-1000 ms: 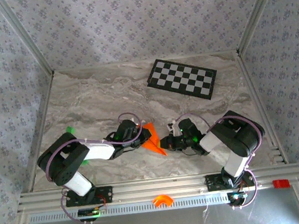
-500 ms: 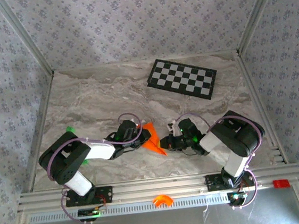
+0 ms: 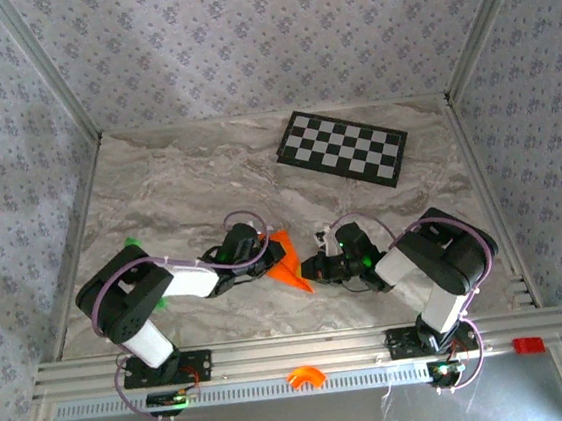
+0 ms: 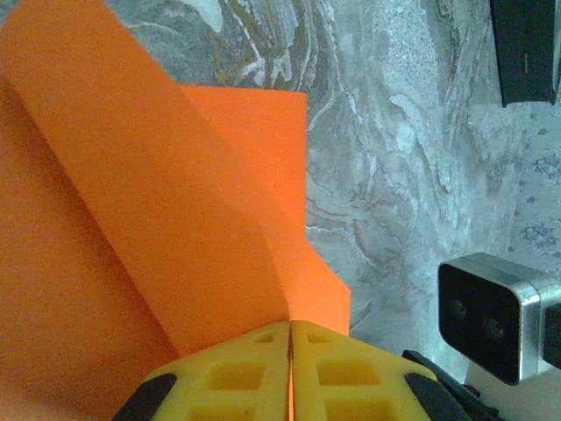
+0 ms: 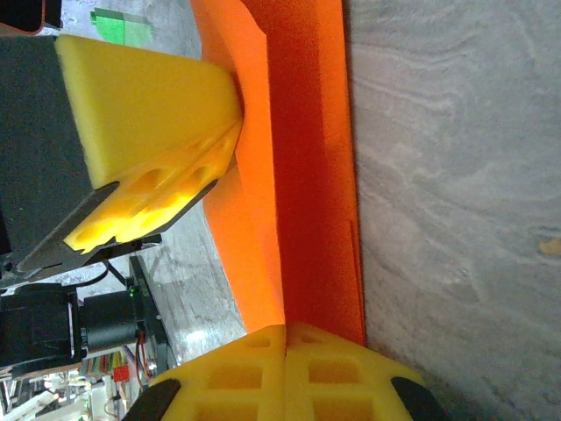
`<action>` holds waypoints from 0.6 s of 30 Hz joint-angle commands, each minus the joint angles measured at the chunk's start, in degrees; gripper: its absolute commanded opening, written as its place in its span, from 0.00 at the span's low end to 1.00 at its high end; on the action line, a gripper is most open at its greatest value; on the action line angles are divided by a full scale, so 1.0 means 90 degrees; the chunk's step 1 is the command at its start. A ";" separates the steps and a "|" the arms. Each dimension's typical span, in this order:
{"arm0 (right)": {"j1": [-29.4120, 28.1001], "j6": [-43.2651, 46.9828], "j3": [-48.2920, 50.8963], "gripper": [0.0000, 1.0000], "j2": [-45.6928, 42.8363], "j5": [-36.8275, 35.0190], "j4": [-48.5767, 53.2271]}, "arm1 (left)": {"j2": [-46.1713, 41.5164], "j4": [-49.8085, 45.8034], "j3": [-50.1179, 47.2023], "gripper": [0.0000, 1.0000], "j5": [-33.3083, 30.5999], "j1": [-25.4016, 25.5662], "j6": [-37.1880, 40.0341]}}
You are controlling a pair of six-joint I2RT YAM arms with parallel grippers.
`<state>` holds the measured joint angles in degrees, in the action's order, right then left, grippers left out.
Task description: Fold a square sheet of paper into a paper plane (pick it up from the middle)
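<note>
Left arm [image 3: 183,279] slightly rightward since before; left claw [image 4: 289,351], right claw [image 5: 285,351] both tight on creased orange paper [image 4: 131,219].

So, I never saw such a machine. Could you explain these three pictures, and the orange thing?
Two robot arms are bolted at the near edge of a marble-patterned table. The wide picture comes from a fixed camera above and behind them. The other two come from a camera on each wrist, looking forward past the yellow pads. The left claw and the right claw are both shut on one creased orange paper, one from each side. A checkerboard lies farther back, a small green piece at the left.
</note>
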<state>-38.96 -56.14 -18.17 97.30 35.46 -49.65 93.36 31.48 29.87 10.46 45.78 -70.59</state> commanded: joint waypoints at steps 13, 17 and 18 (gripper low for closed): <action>-0.0037 0.0026 0.0007 0.00 0.0303 -0.0168 0.0885 | 0.0309 -0.0041 0.0167 0.09 -0.0017 0.0042 0.0030; -0.0044 -0.0019 -0.0005 0.00 0.0339 -0.0141 0.0827 | 0.0372 -0.0077 0.0233 0.09 0.0044 0.0040 0.0078; -0.0046 -0.0026 -0.0013 0.00 0.0346 -0.0137 0.0819 | 0.0387 -0.0078 0.0255 0.09 0.0068 0.0045 0.0081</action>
<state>-38.85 -56.16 -18.41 97.51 35.90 -49.41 95.18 31.53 30.48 10.55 45.82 -70.57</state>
